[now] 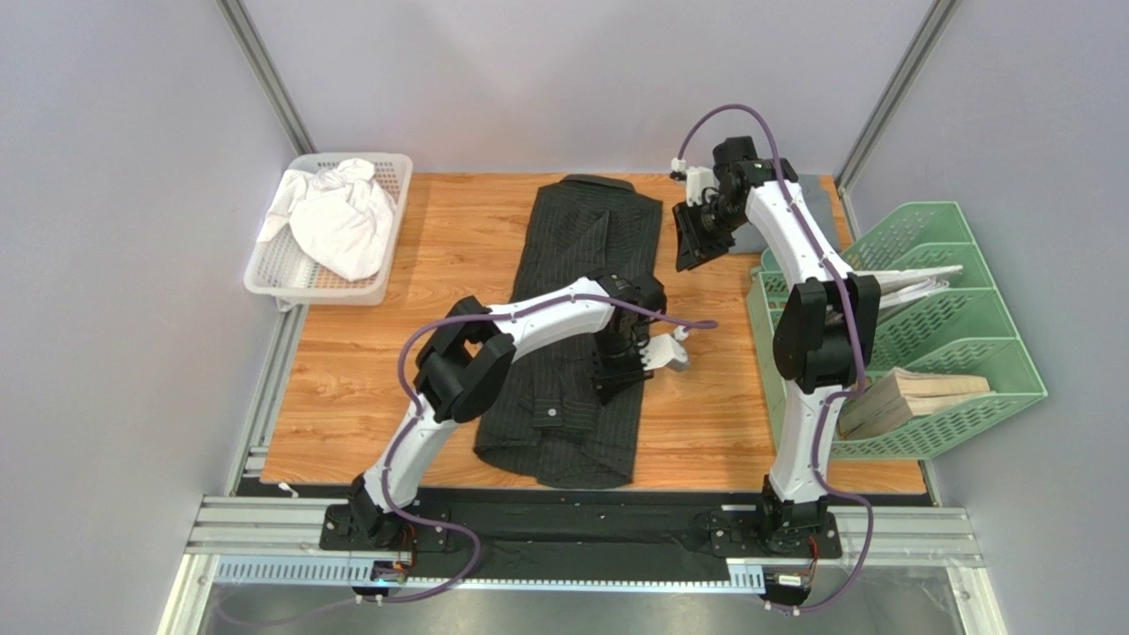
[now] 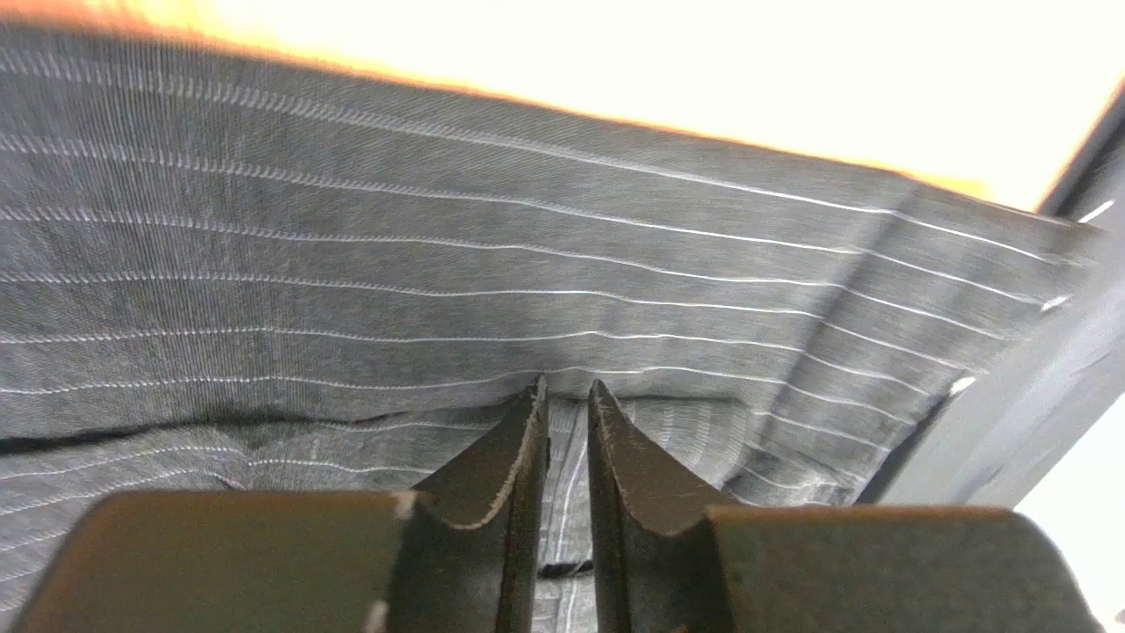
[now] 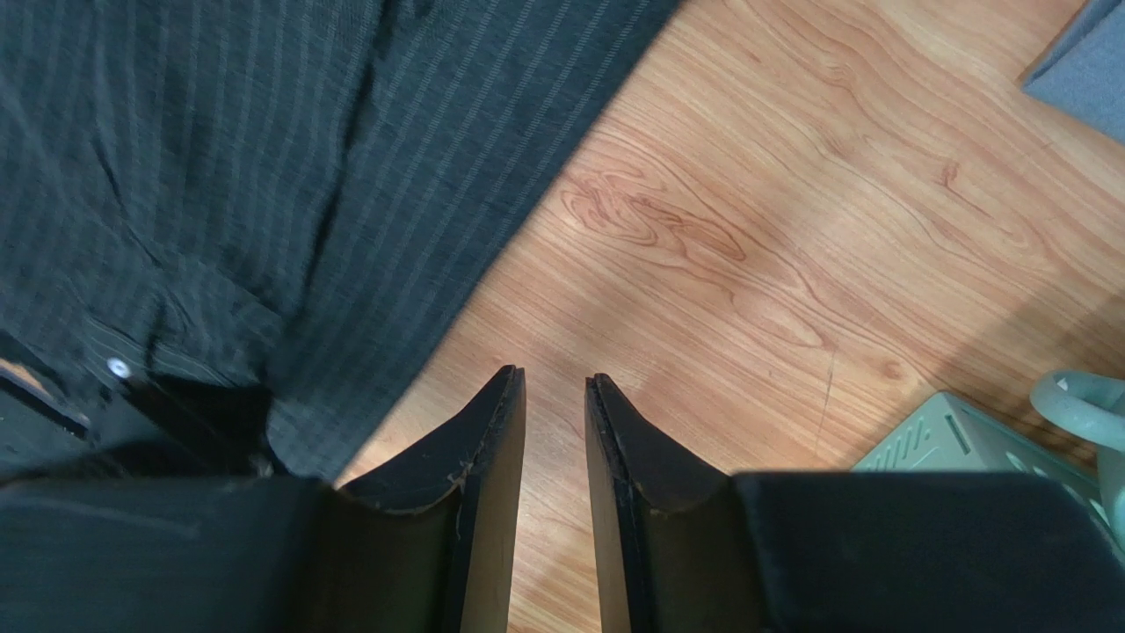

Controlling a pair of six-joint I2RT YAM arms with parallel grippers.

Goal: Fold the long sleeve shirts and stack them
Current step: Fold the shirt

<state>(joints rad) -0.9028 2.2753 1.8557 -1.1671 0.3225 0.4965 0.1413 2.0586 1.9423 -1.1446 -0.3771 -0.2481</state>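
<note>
**Obscured and Indeterminate Areas**

Top view: the left arm covers the centre of the pinstriped shirt. Left wrist view: the upper edge is washed out; whether the left gripper pinches cloth cannot be determined. Right wrist view: a grey item is cut off at upper right.

The top view hangs high above and behind the arm bases, looking down on the whole table, with the pinstriped shirt at centre. The left wrist view sits almost against the shirt's cloth. The right wrist view looks down from higher, over the shirt's right edge. All three views share the shirt.
</note>
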